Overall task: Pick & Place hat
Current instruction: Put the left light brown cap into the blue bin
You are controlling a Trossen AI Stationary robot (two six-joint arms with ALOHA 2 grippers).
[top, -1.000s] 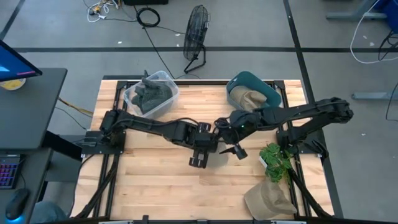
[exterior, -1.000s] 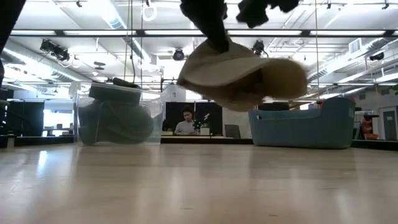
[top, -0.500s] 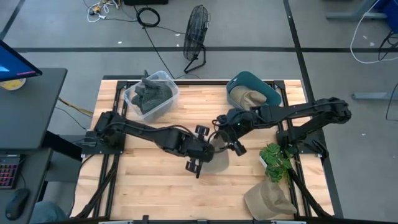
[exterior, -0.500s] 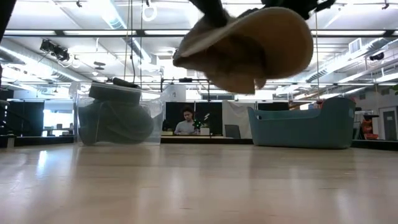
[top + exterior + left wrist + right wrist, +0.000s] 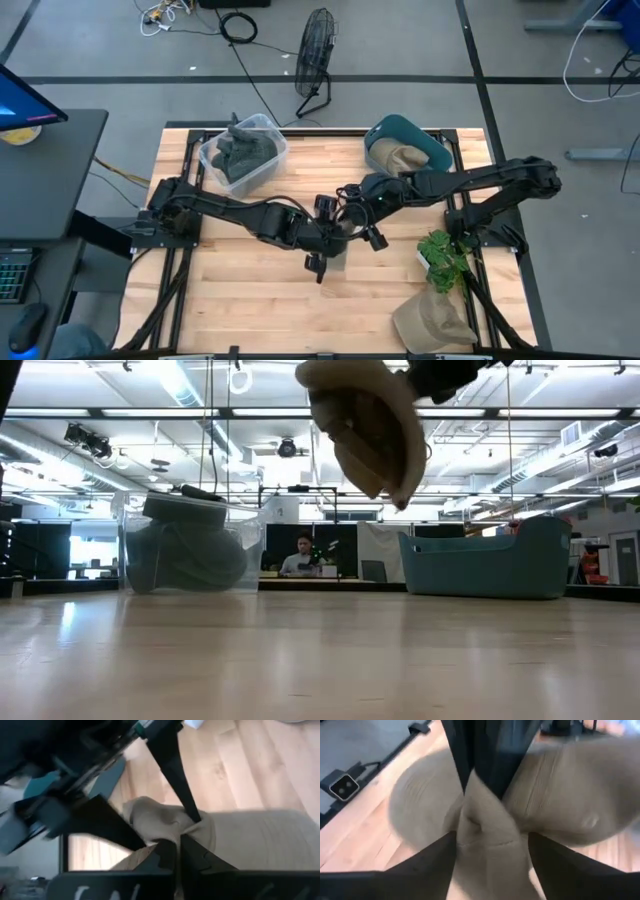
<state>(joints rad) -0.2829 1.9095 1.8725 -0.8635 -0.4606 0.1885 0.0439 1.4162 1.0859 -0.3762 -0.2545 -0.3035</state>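
Note:
A tan hat hangs high over the middle of the table, turned on edge and clear of the wood. In the high view it is mostly hidden under the two grippers. My left gripper reaches in from the table's left and is shut on the hat. My right gripper comes from the right and meets it at the same spot, its fingers still open around a bunched fold of the hat. My left gripper pinches a bunched fold of the hat's cloth between its two fingers. The hat is lifted clear of the table. Which part of the hat it is cannot be told. My right gripper has a raised fold of tan cloth filling the gap between its fingers, right beside the left gripper's fingers. One right fingertip lies on the hat's cloth. The hat hangs clear of the table.
A clear bin of dark hats stands at the far left of the table, and a teal bin holding a tan hat at the far right. A green plant and another tan hat sit near the right near corner.
The hat has turned while held up: a second ago it showed broad and flat in the low view, now it hangs narrow and on edge. My right gripper has moved toward the table's left and far edge, closing in on my left gripper and the hat.

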